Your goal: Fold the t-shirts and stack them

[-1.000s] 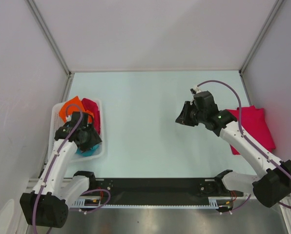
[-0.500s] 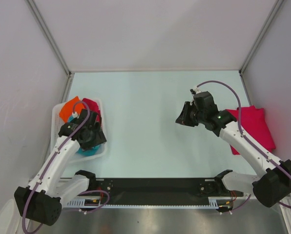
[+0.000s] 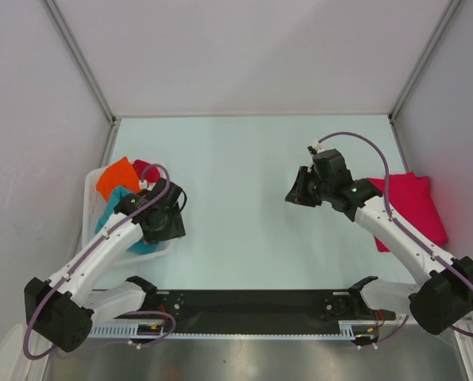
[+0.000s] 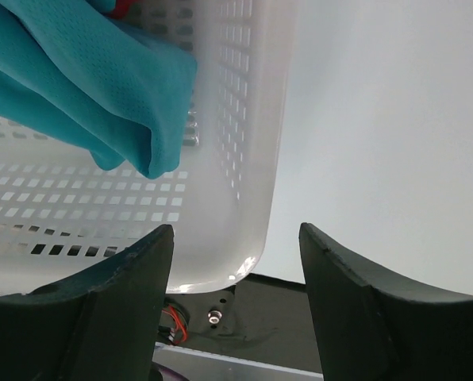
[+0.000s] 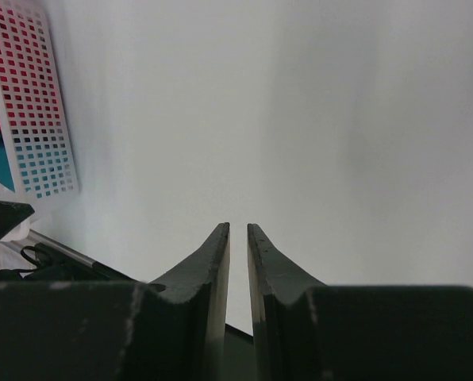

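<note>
Where the pale counter meets its near edge, the left arm leans toward the left side and the right arm reaches toward the middle. One crimson-pink t-shirt lies flat at the counter's right edge, partly behind the right arm. A white slatted basket sits at the left edge. It holds three more bunched together: an orange t-shirt at the far end, a second crimson-pink t-shirt just beside it, and a teal t-shirt nearer the arms, draped against the basket's inner wall. The left fingers hang over the basket's near right corner, spread wide with nothing between them; the teal cloth is apart from them. The right fingers hover above bare counter, nearly together with only a thin slit between them, holding nothing.
</note>
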`<state>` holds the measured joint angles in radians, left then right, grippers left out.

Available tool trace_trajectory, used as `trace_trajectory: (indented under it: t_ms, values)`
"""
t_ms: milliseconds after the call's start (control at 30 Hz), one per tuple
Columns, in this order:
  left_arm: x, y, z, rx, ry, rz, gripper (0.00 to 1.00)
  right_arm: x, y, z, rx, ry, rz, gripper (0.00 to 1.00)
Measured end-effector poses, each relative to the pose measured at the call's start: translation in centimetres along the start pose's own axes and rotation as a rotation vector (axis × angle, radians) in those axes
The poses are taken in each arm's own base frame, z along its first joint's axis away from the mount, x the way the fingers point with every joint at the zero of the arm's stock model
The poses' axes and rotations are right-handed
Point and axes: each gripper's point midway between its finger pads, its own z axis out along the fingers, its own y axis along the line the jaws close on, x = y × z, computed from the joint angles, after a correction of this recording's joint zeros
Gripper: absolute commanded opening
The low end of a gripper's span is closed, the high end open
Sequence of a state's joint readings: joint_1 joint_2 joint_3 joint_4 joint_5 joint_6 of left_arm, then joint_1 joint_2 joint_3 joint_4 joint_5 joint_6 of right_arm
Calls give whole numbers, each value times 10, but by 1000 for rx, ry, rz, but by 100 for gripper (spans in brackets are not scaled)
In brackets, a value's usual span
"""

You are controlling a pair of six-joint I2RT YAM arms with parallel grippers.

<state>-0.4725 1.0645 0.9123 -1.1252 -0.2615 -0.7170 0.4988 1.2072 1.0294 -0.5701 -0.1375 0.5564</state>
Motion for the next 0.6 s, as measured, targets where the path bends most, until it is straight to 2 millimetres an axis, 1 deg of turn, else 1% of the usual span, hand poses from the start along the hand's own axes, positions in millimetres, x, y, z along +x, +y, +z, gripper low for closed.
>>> trace_trajectory:
  t_ms: [200, 233, 267, 300, 333, 433, 600]
  values:
    - [22, 13, 12, -54, 63, 31, 66, 1, -1, 2, 6, 7, 1, 20]
    - [26, 16, 14, -64, 73, 37, 58, 1, -2, 3, 7, 9, 2, 20]
    - [27, 17, 16, -71, 76, 40, 36, 2, -2, 4, 9, 11, 2, 20]
    - [29, 17, 16, -69, 81, 40, 2, 2, -2, 4, 10, 13, 2, 20]
    - [30, 16, 17, -64, 83, 32, 0, 2, -2, 4, 11, 13, 2, 20]
    - [30, 14, 15, -34, 69, 112, 0, 2, -2, 5, 11, 13, 2, 20]
    - [42, 33, 11, -84, 87, 80, 0, 2, -3, 5, 11, 13, 2, 20]
